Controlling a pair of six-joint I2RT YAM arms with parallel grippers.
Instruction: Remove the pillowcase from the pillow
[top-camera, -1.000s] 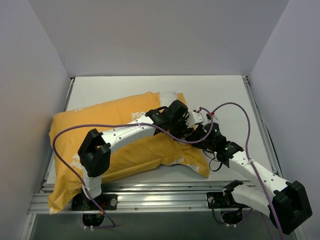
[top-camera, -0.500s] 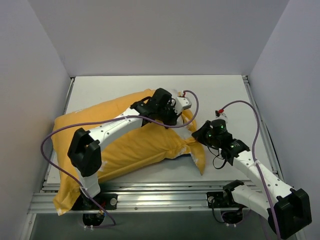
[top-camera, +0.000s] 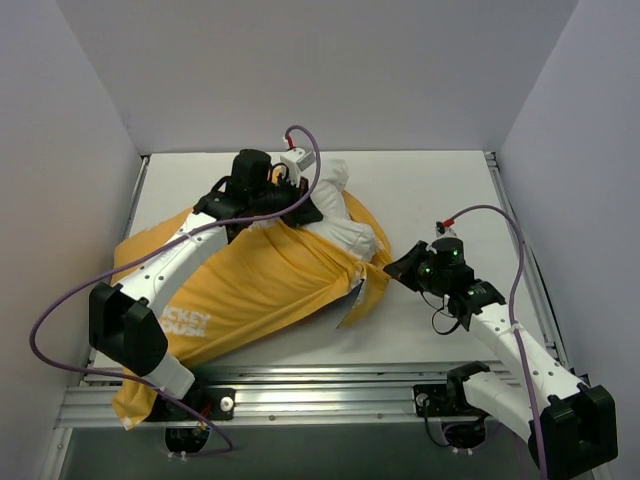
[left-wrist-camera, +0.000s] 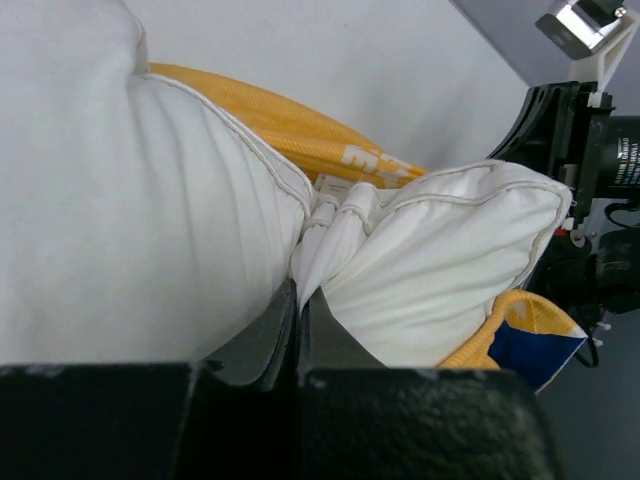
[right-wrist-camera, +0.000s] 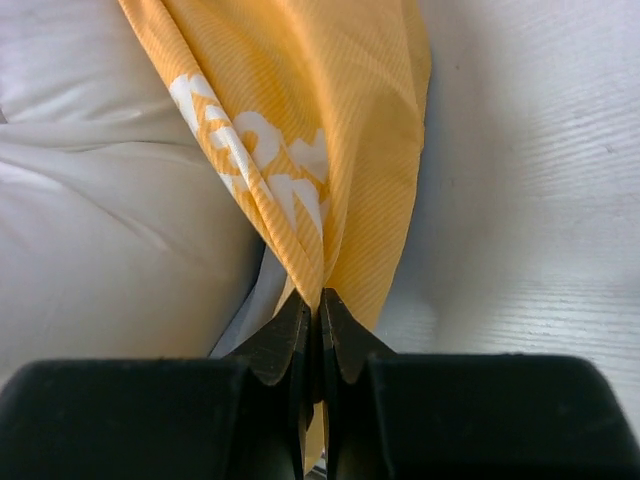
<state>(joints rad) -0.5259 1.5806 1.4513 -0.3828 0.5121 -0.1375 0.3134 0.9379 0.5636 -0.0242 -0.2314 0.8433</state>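
The left gripper (left-wrist-camera: 300, 300) is pinched fully closed on a gathered fold of the pillow (left-wrist-camera: 140, 200), at the middle of its seamed end; the right gripper (right-wrist-camera: 314, 305) is closed just as tight on a twisted strand of the pillowcase (right-wrist-camera: 300, 140) at its open hem, low over the bench (top-camera: 450, 190).

The pillow's bared white end bulges out near the far edge, about mid-width; the rest is inside the yellow case, which runs back to the near left corner and droops over the near edge there.

Both things look soft and light; the pillow is plump and will squash and spring back rather than hold a shape; the case is limp woven cloth that will likely drag on the filling, not slide off cleanly. The seam at the pillow's end is probably the surest hold, since the cloth is doubled there; the hem is the right place on the case, provided only the case is in the pinch, and from the right wrist view that seems so. A thin pinch could slip under a hard pull.

The left arm stretches long from the near left corner diagonally to the far edge, wrist raised above the pillow; the right arm rises from the near right corner, elbow bent, forearm pointing left toward mid-bench; the two grippers stand apart, with the cloth drawn taut at the right one.
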